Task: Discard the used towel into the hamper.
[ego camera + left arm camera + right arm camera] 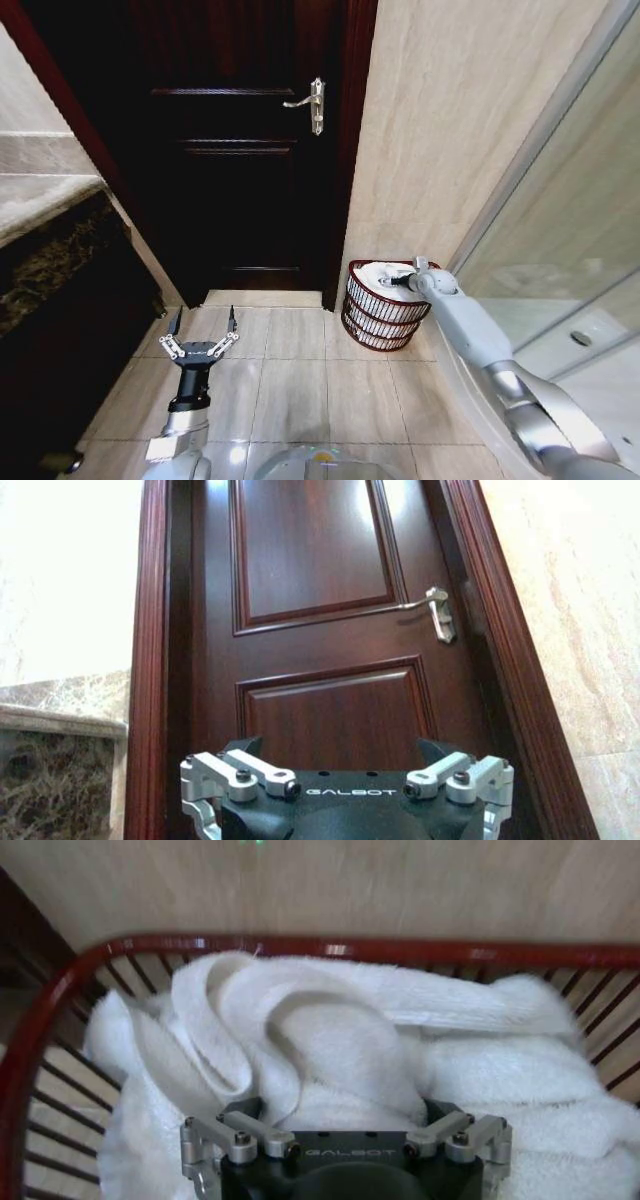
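Note:
The hamper [372, 322] is a small round red-brown wire basket on the floor against the beige wall, right of the door. A white towel [383, 276] lies bunched inside it, filling it to the rim. My right gripper [397, 283] reaches into the top of the hamper. In the right wrist view the right gripper [345, 1104] is open, its spread fingers pressed into the towel [330, 1027] inside the red rim of the hamper [300, 945]. My left gripper [205, 313] hangs open over the floor tiles at the lower left, facing the door; the left wrist view shows the same gripper [342, 744] empty.
A dark wooden door [240, 170] with a metal handle [314, 104] stands shut ahead. A marble counter [45, 205] runs along the left. A glass shower screen [560, 250] and its curved base close off the right. Beige floor tiles [300, 375] lie between.

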Controlling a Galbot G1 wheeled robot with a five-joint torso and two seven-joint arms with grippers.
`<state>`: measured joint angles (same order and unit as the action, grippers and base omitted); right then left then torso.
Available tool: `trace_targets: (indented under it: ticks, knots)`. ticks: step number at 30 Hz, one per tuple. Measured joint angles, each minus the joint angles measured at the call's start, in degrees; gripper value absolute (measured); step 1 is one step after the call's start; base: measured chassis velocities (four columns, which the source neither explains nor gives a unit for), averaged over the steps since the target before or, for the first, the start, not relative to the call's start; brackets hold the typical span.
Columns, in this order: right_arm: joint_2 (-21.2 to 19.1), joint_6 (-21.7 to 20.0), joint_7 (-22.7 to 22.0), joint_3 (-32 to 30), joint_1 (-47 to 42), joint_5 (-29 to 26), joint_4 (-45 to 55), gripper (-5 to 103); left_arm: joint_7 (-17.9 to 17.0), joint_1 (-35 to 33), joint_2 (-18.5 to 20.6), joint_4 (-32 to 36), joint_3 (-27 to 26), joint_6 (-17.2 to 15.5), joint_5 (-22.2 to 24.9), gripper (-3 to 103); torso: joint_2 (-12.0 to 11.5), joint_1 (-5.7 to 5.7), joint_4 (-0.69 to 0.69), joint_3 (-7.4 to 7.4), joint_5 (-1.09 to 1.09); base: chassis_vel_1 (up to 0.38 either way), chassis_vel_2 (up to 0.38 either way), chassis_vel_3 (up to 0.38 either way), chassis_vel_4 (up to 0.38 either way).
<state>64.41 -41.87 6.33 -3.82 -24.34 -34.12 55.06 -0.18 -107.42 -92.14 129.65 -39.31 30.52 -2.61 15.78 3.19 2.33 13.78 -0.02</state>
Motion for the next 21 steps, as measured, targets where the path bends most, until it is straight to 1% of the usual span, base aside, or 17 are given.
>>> trace_targets:
  ticks: [3,7,9,10,13,15,16,17,18,19,21]
  knots:
    - [1.1,0.1,0.4,-0.2,0.0,1.4,-1.6,100,0.0,0.0,0.0,0.0,-0.1,0.2,0.4,100,0.0,-0.01,0.00,-0.03,-0.01,0.000,0.000,0.000,0.000]
    - [2.0,1.6,0.1,-0.5,0.5,2.4,-3.1,100,0.0,0.1,0.0,0.1,-0.1,0.3,0.7,100,-0.1,-0.03,0.00,-0.05,0.03,0.000,0.000,0.000,0.000]
    - [1.6,2.6,-2.7,-0.9,1.2,0.5,-1.7,100,0.0,0.5,0.0,0.1,-0.1,0.2,0.8,100,-0.1,-0.03,0.01,-0.06,0.05,0.000,0.000,0.000,0.000]
    - [1.6,2.6,-2.7,-0.9,1.2,0.5,-1.7,100,0.0,0.5,0.0,0.1,-0.1,0.2,0.8,100,-0.1,-0.03,0.01,-0.06,0.05,0.000,0.000,0.000,0.000]
    - [-0.5,3.1,-4.1,-1.8,1.2,-1.8,4.0,100,0.0,1.0,0.0,0.0,0.2,-0.1,0.8,100,-0.2,-0.04,0.01,-0.10,-0.02,0.000,0.000,0.000,0.000]
    - [-1.0,3.3,-4.5,-2.1,0.8,-2.1,5.5,100,0.0,1.1,0.0,0.0,0.2,-0.2,0.8,100,-0.2,-0.04,0.02,-0.11,-0.01,0.000,0.000,0.000,0.000]
    - [-2.4,4.8,-6.5,-2.7,-0.9,-3.0,10.7,100,-0.1,1.4,0.0,0.0,0.4,-0.6,0.8,100,-0.2,-0.05,0.02,-0.12,0.02,0.000,0.000,0.000,0.000]
    - [-3.5,7.6,-8.3,-3.0,-2.7,-3.4,14.5,100,-0.5,1.6,0.0,0.0,0.4,-0.9,0.8,100,-0.2,-0.05,0.01,-0.12,0.01,0.000,0.000,0.000,0.000]
    - [-3.5,7.6,-8.3,-3.0,-2.7,-3.4,14.5,100,-0.5,1.6,0.0,0.0,0.4,-0.9,0.8,100,-0.2,-0.05,0.01,-0.12,0.01,0.000,0.000,0.000,0.000]
    - [-4.8,13.0,-10.5,-4.0,-5.6,-3.6,19.5,100,-1.1,1.8,0.0,0.0,0.4,-1.3,1.0,100,-0.2,-0.06,0.00,-0.13,0.01,0.000,0.000,0.000,0.000]
    - [-6.2,19.9,-14.8,-5.9,-10.6,-3.7,27.5,100,-1.2,1.8,0.0,0.4,0.4,-2.6,2.3,100,-0.2,-0.06,0.00,-0.14,0.03,0.000,0.000,0.000,0.000]
